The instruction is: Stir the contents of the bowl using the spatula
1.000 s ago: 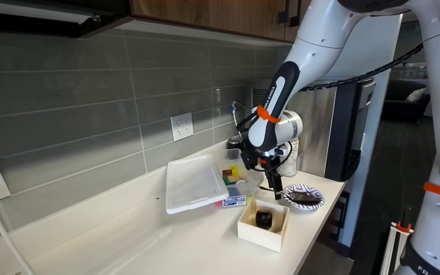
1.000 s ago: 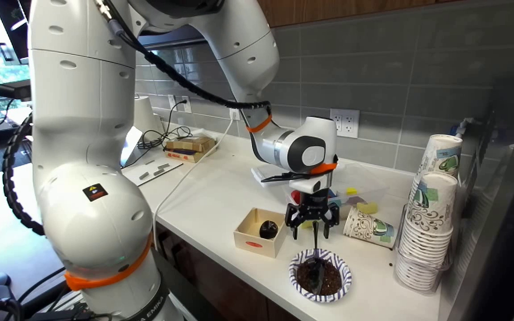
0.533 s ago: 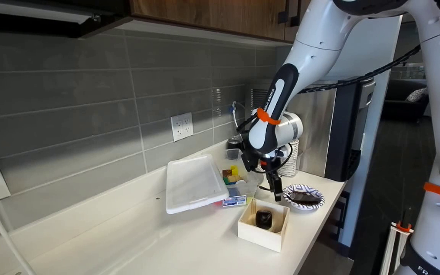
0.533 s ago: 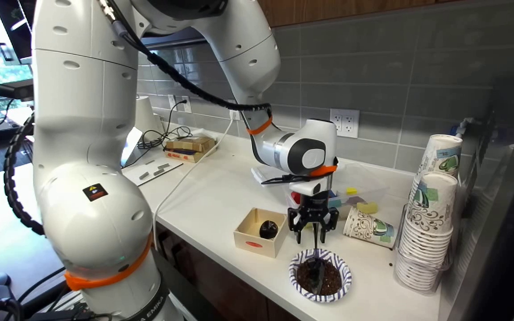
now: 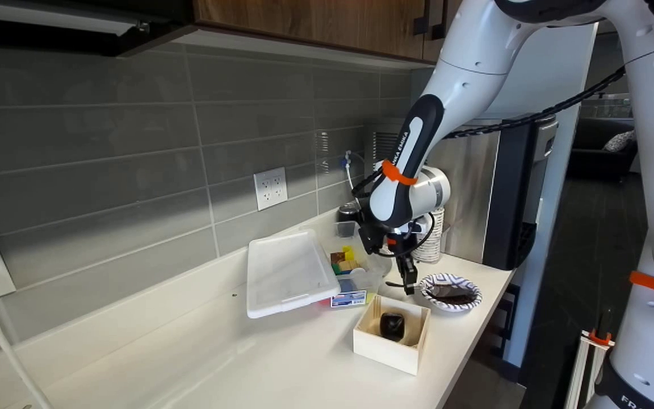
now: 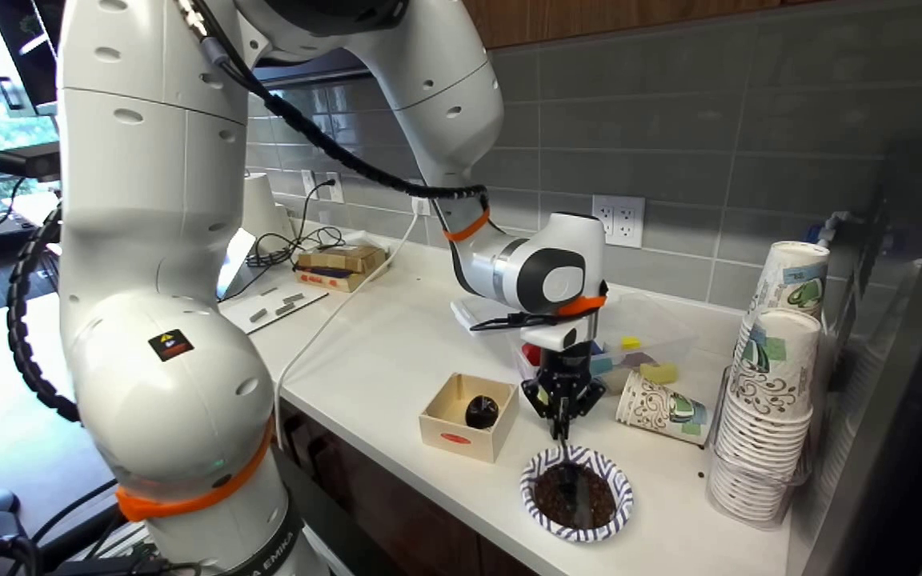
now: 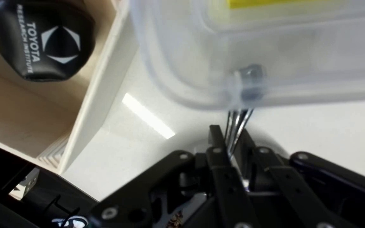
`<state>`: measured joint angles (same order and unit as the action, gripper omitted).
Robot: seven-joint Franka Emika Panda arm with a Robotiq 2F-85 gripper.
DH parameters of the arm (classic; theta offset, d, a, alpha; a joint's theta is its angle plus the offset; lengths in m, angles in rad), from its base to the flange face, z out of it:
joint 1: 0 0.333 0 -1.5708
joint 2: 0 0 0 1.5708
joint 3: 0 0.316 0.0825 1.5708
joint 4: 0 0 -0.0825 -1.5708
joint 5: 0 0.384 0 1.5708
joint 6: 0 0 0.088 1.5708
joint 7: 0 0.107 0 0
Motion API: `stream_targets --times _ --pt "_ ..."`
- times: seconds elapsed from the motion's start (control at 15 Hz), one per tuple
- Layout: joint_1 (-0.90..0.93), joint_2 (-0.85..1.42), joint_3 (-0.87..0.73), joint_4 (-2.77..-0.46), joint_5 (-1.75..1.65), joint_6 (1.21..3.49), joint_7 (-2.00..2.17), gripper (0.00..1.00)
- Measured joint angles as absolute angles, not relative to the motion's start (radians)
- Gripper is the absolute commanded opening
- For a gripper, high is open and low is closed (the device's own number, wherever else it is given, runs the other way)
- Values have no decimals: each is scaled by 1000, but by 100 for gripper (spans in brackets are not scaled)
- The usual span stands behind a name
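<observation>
Clasping the shiny-handled spatula (image 6: 567, 480), black fingers (image 7: 218, 161) hang near a round patterned bowl (image 6: 623, 492) of grainy contents (image 6: 599, 500).

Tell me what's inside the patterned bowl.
The bowl holds dark brown, crumbly contents and the head of the spatula. The bowl's bottom and whatever lies under the spatula are covered.

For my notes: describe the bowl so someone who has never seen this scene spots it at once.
In an exterior view, a white counter runs along the grey tiled wall. Near its front edge, between the pale wooden box and the stacked paper cups, sits the shallow round bowl. What sets it apart is a white rim with purplish-blue zigzags around dark brown crumbs.
</observation>
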<state>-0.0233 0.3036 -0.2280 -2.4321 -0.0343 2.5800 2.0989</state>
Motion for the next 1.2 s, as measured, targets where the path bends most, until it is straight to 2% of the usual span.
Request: stream_targets --times 0.73,1.2 --pt "-33 250 -227 -2428 8 2589 2052 3" --pt "-122 75 -162 -2461 322 2511 1633 3"
